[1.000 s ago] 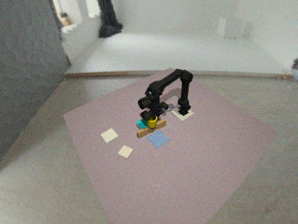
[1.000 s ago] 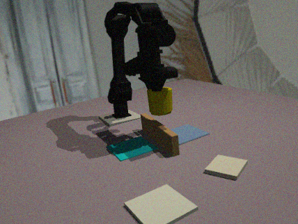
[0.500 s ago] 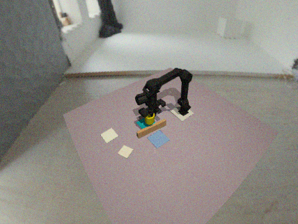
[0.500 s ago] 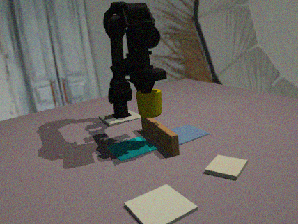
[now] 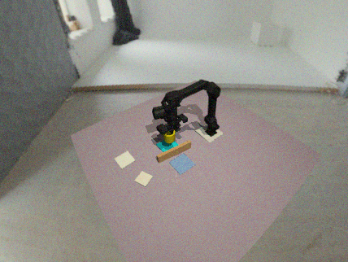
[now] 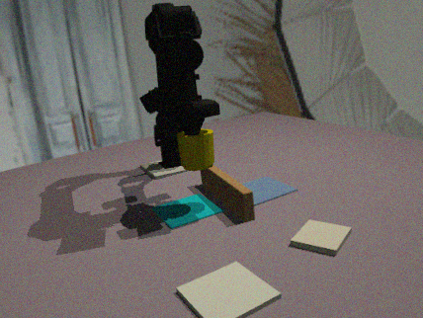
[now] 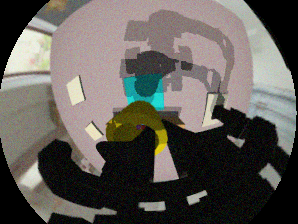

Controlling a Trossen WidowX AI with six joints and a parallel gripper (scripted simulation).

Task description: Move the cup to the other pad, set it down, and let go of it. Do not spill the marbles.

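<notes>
The yellow cup (image 5: 169,137) (image 6: 199,152) (image 7: 138,111) hangs upright in the air, on the teal pad's side of the barrier. My gripper (image 5: 171,130) (image 6: 194,132) (image 7: 157,122) is shut on the cup's wall. A few small reddish and bluish spots, seemingly marbles, show inside the cup in the wrist view; most of its inside is hidden. The teal pad (image 5: 167,149) (image 6: 180,222) (image 7: 158,101) lies below, with a dark shadow on it. The blue pad (image 5: 182,163) (image 6: 271,189) lies across the barrier and is hidden in the wrist view.
A low wooden barrier (image 5: 175,151) (image 6: 229,195) (image 7: 175,120) stands between the pads. Two cream tiles lie off to the side, one larger (image 5: 124,159) (image 6: 228,291) (image 7: 76,90) and one smaller (image 5: 143,179) (image 6: 322,237) (image 7: 93,131). A pale plate (image 5: 210,138) lies under the arm's base.
</notes>
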